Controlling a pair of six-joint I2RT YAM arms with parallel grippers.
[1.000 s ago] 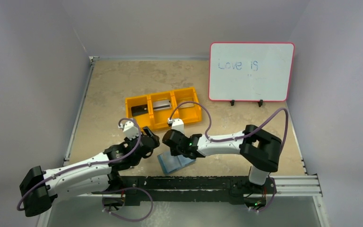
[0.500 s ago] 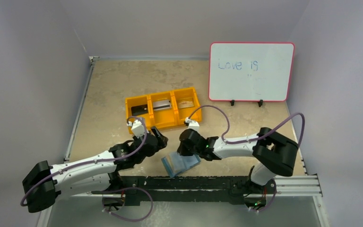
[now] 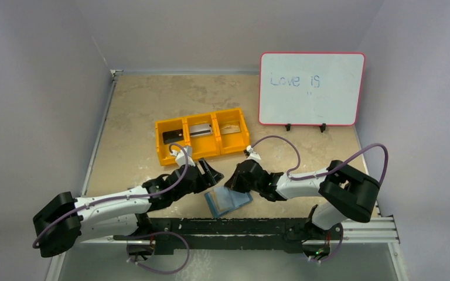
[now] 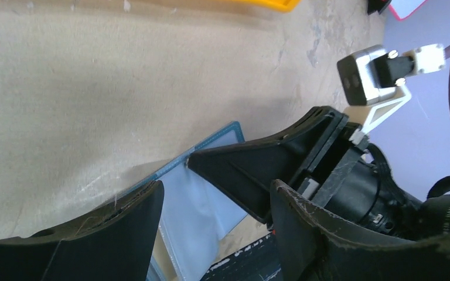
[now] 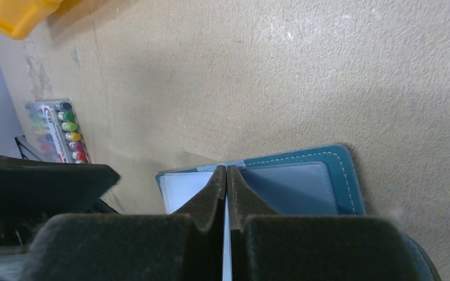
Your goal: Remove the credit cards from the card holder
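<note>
The teal card holder [image 3: 228, 202] lies open near the front rail, its pale blue-grey inside facing up [image 5: 287, 187]. My right gripper [image 5: 227, 171] is shut, with its tips down on the holder's middle fold. A pale sliver shows between the fingers, and I cannot tell whether a leaf is pinched. My left gripper [image 4: 217, 186] is open just left of the holder, its fingers [image 4: 132, 228] straddling the holder's edge [image 4: 193, 205] and the right gripper's finger. Three credit cards lie in the orange bin [image 3: 163, 157]: a black one [image 3: 173, 136], a silver one [image 3: 200, 130] and a tan one [image 3: 230, 127].
A whiteboard [image 3: 312, 89] stands at the back right on small feet. The right wrist view shows a pack of coloured markers [image 5: 58, 132] lying near the left arm. The black rail [image 3: 240, 225] runs along the table's front edge, close below the holder.
Both arms have swung to the right. The right gripper has closed fully, and the card holder has shifted a little to the right with it. The left gripper has followed, still open.
</note>
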